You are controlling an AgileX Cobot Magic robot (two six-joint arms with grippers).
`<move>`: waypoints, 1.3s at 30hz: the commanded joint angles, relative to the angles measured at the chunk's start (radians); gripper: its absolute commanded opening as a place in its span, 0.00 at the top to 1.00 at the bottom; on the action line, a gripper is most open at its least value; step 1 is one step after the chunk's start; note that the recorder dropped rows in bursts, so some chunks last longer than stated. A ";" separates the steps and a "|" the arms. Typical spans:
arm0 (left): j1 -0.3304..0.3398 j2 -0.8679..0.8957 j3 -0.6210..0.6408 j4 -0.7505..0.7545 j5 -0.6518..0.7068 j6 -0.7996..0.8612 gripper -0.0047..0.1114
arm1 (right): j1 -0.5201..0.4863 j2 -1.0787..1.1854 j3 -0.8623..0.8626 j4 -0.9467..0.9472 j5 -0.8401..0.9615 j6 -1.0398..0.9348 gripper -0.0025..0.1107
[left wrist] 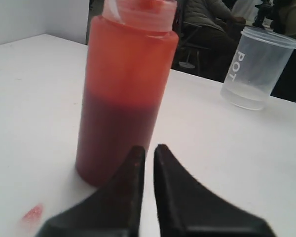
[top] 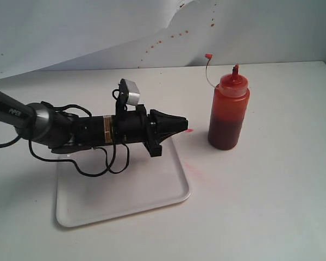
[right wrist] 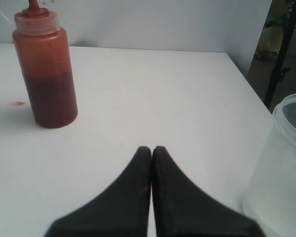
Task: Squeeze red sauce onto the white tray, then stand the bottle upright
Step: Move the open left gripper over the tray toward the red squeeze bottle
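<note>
Bottle stands upright on the table, just off the right of the white tray, not on it. My left gripper hangs over the tray's far right corner, tips pointing at the bottle, near but apart. Small smear on the table between them. Clear tub sits well to the right of the bottle.

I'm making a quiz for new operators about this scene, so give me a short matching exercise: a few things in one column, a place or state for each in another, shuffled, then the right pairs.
Column one:
1. bottle
2. white tray
3. left gripper
4. clear container

Column two:
A. lies flat under the left arm
B. stands upright on the table, beside the tray
C. see-through, stands on the table with letters on its side
D. empty, tips pointing at the bottle

Pairs: 1-B, 2-A, 3-D, 4-C
</note>
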 commanded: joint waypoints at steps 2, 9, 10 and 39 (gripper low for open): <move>-0.052 0.004 -0.014 0.006 0.130 -0.012 0.72 | -0.008 -0.007 0.004 0.001 -0.005 0.000 0.98; -0.093 0.004 -0.014 -0.073 0.181 -0.012 0.08 | -0.008 -0.007 0.004 0.001 -0.005 0.000 0.98; -0.093 0.004 -0.014 -0.075 0.176 -0.012 0.05 | -0.008 -0.007 0.004 0.001 -0.005 0.000 0.98; -0.164 0.057 -0.117 -0.336 0.265 0.227 0.06 | -0.008 -0.007 0.004 0.001 -0.005 0.000 0.98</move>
